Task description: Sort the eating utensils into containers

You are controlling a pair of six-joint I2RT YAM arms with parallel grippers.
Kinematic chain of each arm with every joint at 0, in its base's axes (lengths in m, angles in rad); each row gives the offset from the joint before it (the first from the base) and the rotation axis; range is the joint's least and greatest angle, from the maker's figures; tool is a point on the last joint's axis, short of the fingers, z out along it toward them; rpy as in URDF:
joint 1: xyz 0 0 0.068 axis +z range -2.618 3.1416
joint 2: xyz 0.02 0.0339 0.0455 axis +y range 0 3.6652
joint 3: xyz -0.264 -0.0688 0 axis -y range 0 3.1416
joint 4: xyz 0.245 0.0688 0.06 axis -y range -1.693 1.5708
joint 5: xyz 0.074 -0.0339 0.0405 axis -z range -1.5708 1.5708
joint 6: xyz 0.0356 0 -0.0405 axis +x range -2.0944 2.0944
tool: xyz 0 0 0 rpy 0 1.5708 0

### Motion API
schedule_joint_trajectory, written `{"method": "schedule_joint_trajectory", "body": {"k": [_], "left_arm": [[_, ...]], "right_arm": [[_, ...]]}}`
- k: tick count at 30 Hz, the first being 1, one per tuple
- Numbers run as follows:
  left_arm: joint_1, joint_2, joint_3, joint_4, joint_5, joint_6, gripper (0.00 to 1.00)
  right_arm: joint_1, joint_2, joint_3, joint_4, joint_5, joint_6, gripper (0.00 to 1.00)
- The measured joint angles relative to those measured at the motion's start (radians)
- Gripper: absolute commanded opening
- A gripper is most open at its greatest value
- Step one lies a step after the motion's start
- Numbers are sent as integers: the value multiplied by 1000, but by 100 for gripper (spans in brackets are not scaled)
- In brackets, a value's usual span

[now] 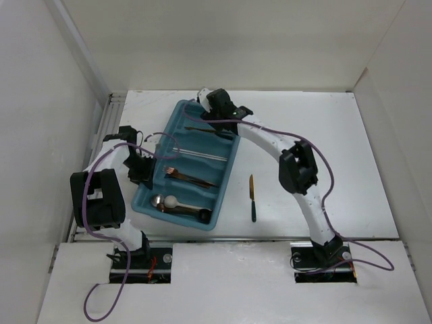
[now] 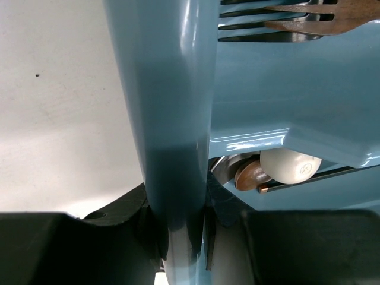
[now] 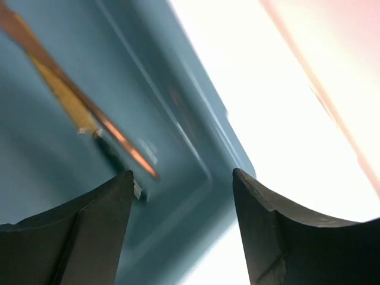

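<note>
The teal tray [image 1: 150,201] lies left of centre, its long compartments serving as the containers. They hold spoons [image 1: 172,201], copper forks [image 1: 190,178], thin silver sticks [image 1: 197,154] and a copper utensil [image 1: 206,129]. My left gripper [image 1: 140,170] is shut on the tray's left rim [image 2: 172,119], which runs between its fingers [image 2: 222,208]. A white spoon [image 2: 291,165] and a fork [image 2: 320,15] show just inside. My right gripper [image 1: 217,111] hovers open over the tray's far end; below it lie a copper stick [image 3: 89,113] and the tray corner [image 3: 205,160]. Nothing sits between its fingers [image 3: 95,219].
A gold-bladed knife with a dark green handle [image 1: 252,198] lies on the white table [image 1: 310,148] right of the tray. White walls close in the table at left, back and right. Cables trail from both arms.
</note>
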State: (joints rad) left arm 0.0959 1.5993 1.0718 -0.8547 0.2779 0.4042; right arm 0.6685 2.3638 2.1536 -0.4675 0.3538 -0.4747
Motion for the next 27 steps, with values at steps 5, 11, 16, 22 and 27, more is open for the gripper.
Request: {"method": "schedule_joint_trajectory", "body": {"k": [5,11,16,22,27], "left_arm": [[20,0,0,-6,2,5,0],[57,8,5,-14,15,8,0],[116,22,14,-29,24,5,0],[147,21,13,-29,23,-9,0],[148,14,5,-21,22,-9,0]], "right_arm": [[21,-320,-200,-110,-10,261,100],[166,-792,-724,-221,-53,658,94],[294,-832,-1072,-259,-164,893,84],[340,-817,-1236,-283,-193,1066,79],[342,-849,-1300,-275,-195,1151,74]]}}
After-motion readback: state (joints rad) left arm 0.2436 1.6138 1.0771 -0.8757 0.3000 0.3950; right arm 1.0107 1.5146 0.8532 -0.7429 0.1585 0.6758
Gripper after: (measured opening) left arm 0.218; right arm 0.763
